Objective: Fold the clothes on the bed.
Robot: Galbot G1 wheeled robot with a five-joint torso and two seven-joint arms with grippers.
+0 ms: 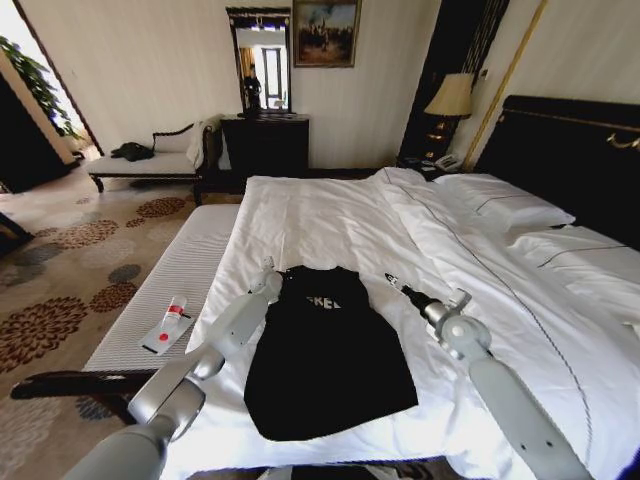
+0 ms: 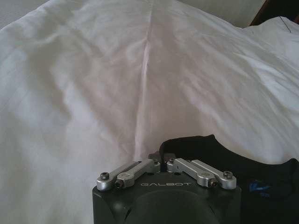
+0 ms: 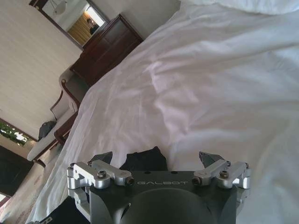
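Observation:
The clothes [image 1: 325, 355], one black T-shirt with white lettering, lie flat on the white duvet of the bed [image 1: 330, 215] near its foot. My left gripper [image 1: 268, 272] is at the shirt's upper left corner. In the left wrist view that gripper [image 2: 159, 162] is shut, with its tips pinched on the edge of the black cloth [image 2: 205, 147]. My right gripper [image 1: 392, 282] hovers just right of the shirt's upper right corner. In its own wrist view the right gripper [image 3: 156, 158] stands open, and a bit of black cloth [image 3: 145, 161] lies beyond the gap.
A grey-white striped bench [image 1: 195, 265] runs along the bed's left side and carries a small white item with a red part [image 1: 168, 322]. White pillows [image 1: 500, 200] and a dark headboard [image 1: 570, 150] are at the right. A dark dresser [image 1: 265, 145] stands beyond the bed.

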